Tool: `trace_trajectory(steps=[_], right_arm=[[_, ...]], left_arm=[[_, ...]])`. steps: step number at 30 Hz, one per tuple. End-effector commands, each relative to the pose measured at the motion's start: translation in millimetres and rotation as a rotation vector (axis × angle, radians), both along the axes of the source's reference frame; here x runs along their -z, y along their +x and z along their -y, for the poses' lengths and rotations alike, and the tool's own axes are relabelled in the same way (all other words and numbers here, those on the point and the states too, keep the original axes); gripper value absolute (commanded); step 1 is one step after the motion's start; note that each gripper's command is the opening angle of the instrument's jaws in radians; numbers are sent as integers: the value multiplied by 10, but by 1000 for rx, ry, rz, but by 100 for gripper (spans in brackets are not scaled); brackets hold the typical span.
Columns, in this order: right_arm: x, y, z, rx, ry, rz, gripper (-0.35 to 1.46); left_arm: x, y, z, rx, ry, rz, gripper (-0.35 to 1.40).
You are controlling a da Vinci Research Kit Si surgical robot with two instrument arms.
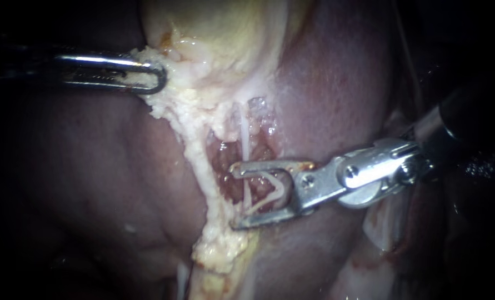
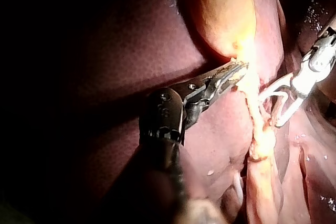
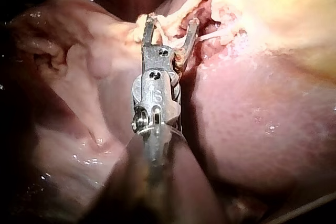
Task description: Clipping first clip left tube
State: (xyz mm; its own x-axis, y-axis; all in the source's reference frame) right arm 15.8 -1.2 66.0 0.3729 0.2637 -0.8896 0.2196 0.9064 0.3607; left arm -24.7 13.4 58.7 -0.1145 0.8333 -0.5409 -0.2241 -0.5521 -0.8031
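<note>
Liver fills the endoscope view; the left instrument is clenched on the gallbladder's pale edge, and the right instrument's spread jaws carry an unclosed clip not yet around the tube. The left wrist view shows that same grip. In the right wrist view the tube is hard to pick out, so closing could catch only part of it, or nearby tissue.
</note>
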Motion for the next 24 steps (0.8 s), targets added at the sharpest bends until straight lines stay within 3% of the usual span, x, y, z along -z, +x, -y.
trace_trajectory(steps=[1, 8, 13, 24], right_arm=[[-2, 4, 1, 0, 5, -9, 50], [-1, 19, 3, 14, 55, -76, 49], [-3, 29, 6, 33, 92, -97, 48], [-13, 52, 33, 86, 178, -143, 48]], left_arm=[[0, 0, 0, 0, 0, 0, -35], [-1, 0, -1, 0, 0, 0, -35], [-2, 0, -1, 0, 0, 0, -35], [-4, 1, -3, 0, 0, 0, -35]])
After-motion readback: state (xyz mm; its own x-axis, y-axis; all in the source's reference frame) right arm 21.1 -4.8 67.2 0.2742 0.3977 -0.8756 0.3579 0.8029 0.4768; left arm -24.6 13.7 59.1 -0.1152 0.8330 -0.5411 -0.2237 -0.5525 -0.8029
